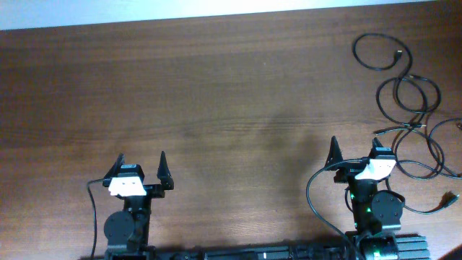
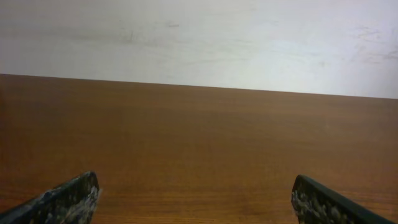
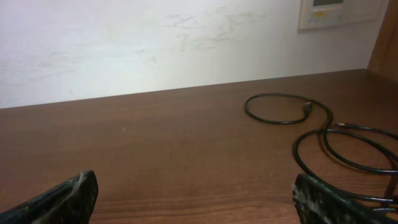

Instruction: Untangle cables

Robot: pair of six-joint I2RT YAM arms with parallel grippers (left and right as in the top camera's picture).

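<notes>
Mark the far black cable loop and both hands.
Far black cable loop point(image 3: 247, 108), right wrist view, cord's left curve.
Black left hand point(image 1: 141, 156), overhead view, between fingertips.
Black right hand point(image 1: 354, 144), overhead view, between fingertips.

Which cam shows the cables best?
Overhead: the cables show nearly whole, loose loops spread along the table's right side. Right wrist catches only the farther loops, cut off at its right edge. Left wrist shows none of them.
</notes>
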